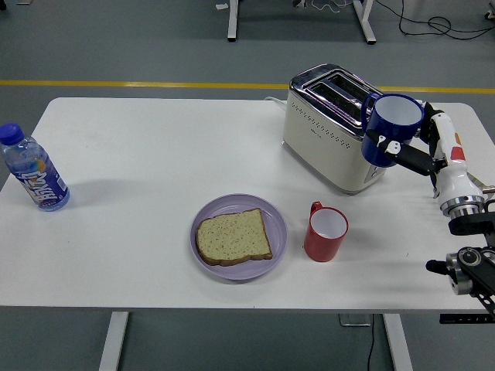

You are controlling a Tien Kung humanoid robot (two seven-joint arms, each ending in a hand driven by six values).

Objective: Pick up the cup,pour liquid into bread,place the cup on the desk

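One hand in view: right hand point(414, 151) grasping blue cup point(391, 129), fingers wrapped round its side, cup held upright above table point(139, 154) at toaster's point(332, 127) 3 o'clock end. Bread point(233, 236) on purple plate point(272, 212), table centre front. Red cup point(326, 231) at plate's 3 o'clock, just beside. Water bottle point(32, 170) far off at plate's 9 o'clock, near table edge.
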